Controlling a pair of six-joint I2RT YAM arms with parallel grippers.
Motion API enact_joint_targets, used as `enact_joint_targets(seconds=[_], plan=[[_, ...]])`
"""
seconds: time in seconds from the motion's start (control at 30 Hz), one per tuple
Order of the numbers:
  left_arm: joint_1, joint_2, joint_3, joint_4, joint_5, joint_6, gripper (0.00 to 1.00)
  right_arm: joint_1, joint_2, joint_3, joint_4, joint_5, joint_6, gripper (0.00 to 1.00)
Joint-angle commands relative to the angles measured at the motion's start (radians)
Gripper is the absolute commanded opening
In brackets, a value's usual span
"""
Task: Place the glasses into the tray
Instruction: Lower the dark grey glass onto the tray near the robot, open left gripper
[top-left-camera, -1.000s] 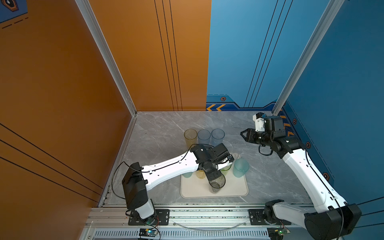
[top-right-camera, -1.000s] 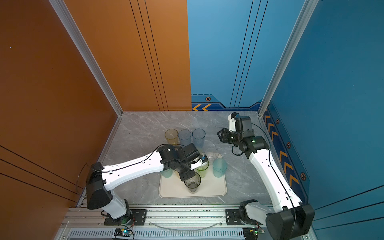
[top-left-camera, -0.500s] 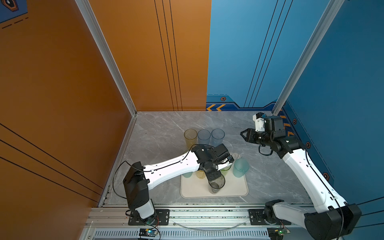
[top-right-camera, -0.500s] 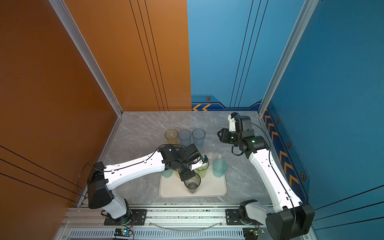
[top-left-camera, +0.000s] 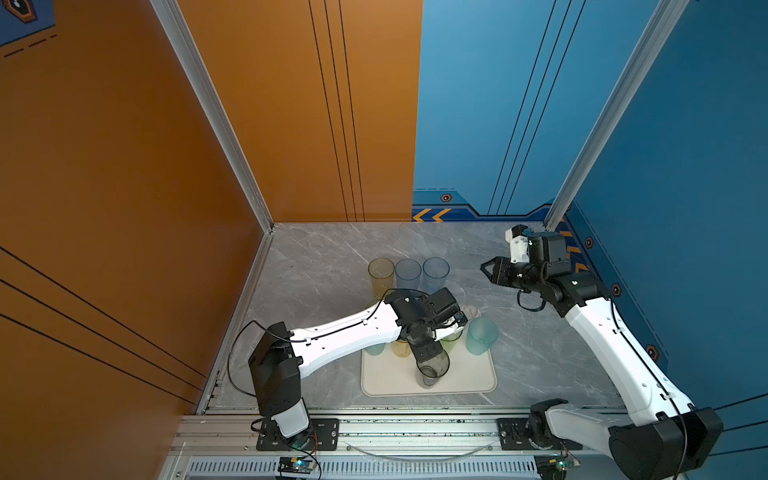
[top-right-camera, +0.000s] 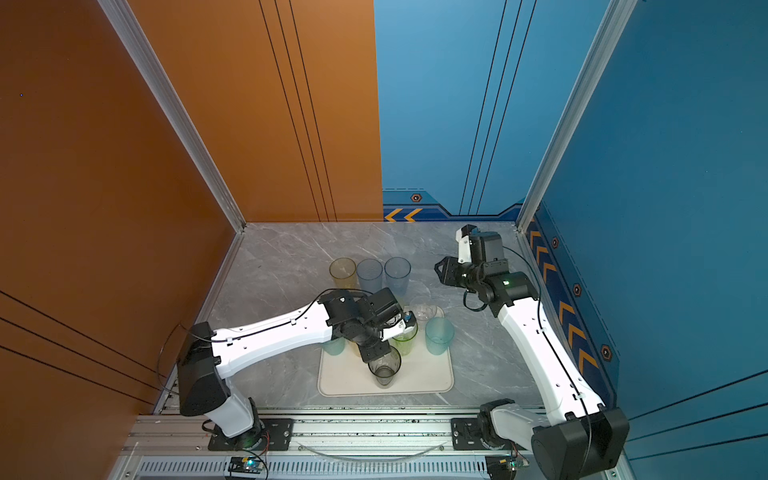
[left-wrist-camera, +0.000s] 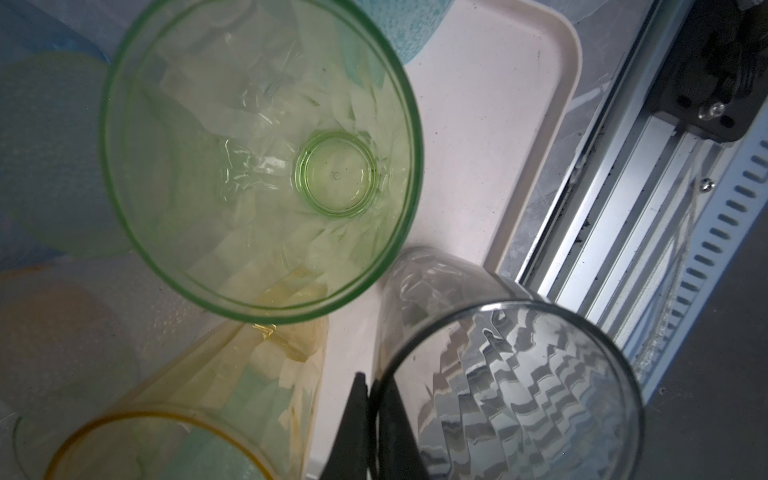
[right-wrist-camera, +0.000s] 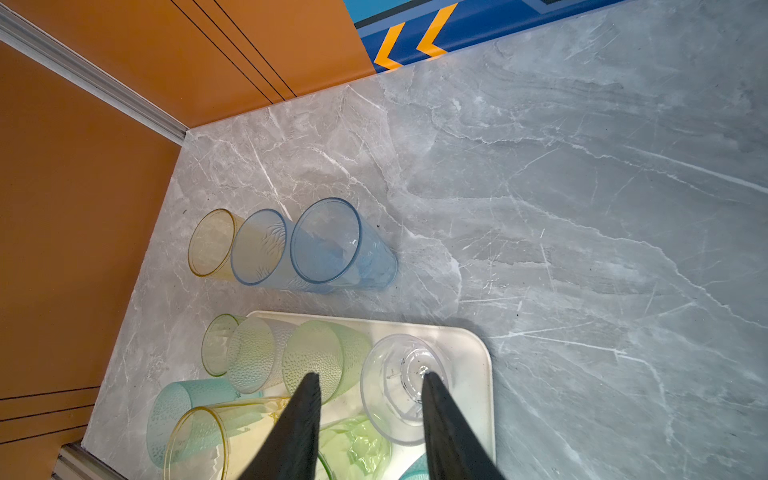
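Near the centre in both top views, the left gripper (top-left-camera: 429, 354) pinches the rim of a smoky-grey ribbed tumbler (top-left-camera: 433, 370), one finger inside the wall and one outside. The tumbler is over the flat cream-white rectangular tray (top-left-camera: 386, 379) in the lower middle of the frame; whether its base touches cannot be told. Just above it stands a clear green faceted tumbler (left-wrist-camera: 262, 166), and a frosted teal tumbler (top-left-camera: 481, 336) stands at the tray's upper right corner. At right, the right gripper (top-left-camera: 484, 268) hovers over the grey marble tabletop (top-left-camera: 332, 257), jaws apart and empty.

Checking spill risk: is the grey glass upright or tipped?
Upright: grey glass mouth faces up over tray, left end effector pinching its rim.
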Motion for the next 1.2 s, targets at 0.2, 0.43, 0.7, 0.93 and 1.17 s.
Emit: enact_joint_targets(seconds=[0.2,0.43,0.7,0.93,1.17], plan=[[0.011,0.020,-0.012,0.000,0.016,0.000,0.08,0.009,0.007,0.022,0.009,0.019,-0.009,0.39],[0.010,0.014,-0.014,0.000,0.014,0.000,0.10,0.009,0.010,0.022,0.009,0.018,-0.009,0.39],[0.010,-0.001,-0.017,0.001,0.016,0.000,0.18,0.017,0.015,0.029,0.009,0.020,-0.009,0.39],[0.009,-0.023,-0.014,0.001,0.002,0.002,0.19,0.022,0.020,0.032,0.009,0.020,-0.008,0.39],[0.010,-0.072,0.002,0.006,-0.015,0.008,0.20,0.024,0.025,0.031,0.009,0.022,-0.008,0.39]])
